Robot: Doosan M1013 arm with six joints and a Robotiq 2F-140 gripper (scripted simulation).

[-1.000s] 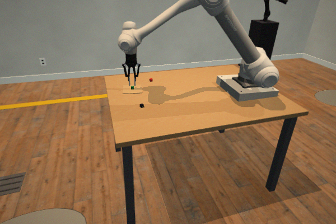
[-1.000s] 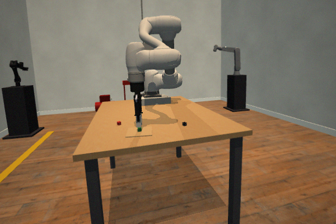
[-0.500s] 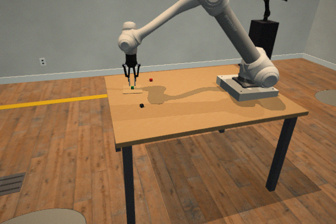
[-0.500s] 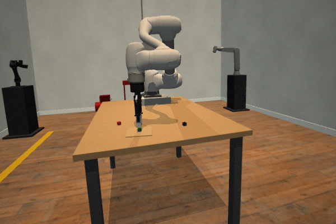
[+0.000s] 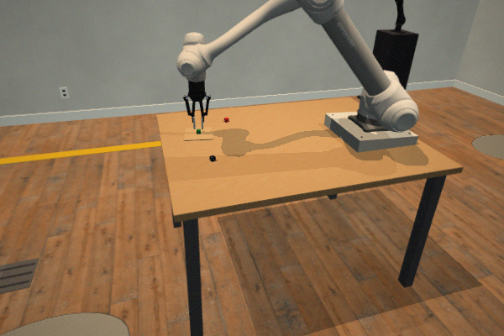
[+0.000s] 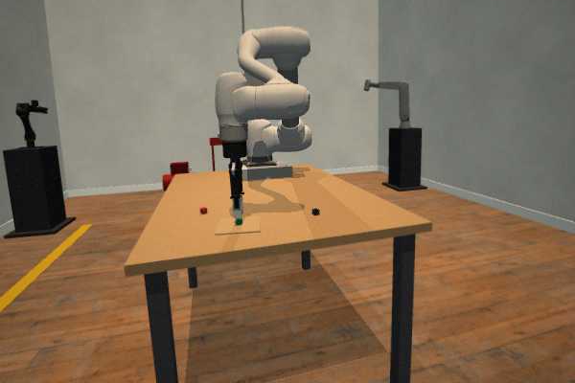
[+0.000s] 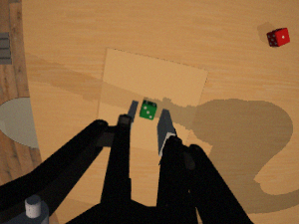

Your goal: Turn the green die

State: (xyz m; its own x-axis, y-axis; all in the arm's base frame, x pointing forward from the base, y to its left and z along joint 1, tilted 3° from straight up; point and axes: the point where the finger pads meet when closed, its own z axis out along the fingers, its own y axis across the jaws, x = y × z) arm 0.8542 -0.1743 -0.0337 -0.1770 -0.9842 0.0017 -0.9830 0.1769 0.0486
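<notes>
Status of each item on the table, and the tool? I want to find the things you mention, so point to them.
Green die (image 5: 198, 131) (image 6: 239, 221) (image 7: 148, 110): on the mat, between the fingertips, not gripped.
Red die (image 5: 226, 119) (image 6: 203, 210) (image 7: 278, 37): off the mat, one pip up.
Black die (image 5: 212, 158) (image 6: 315, 212): off the mat.
Mat (image 5: 189, 137) (image 6: 225, 228) (image 7: 149, 63): flat.
Tool (image 5: 198, 128) (image 6: 238, 216) (image 7: 148, 114): partly open.

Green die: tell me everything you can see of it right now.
The green die is a small cube, plastic by its look, with pale pips. It sits on the thin square mat, looking flat. Its upper face seems to show three pips in a diagonal. The pincer's two fingers stand either side, with gaps; neither touches it. Its far faces are hidden.
</notes>
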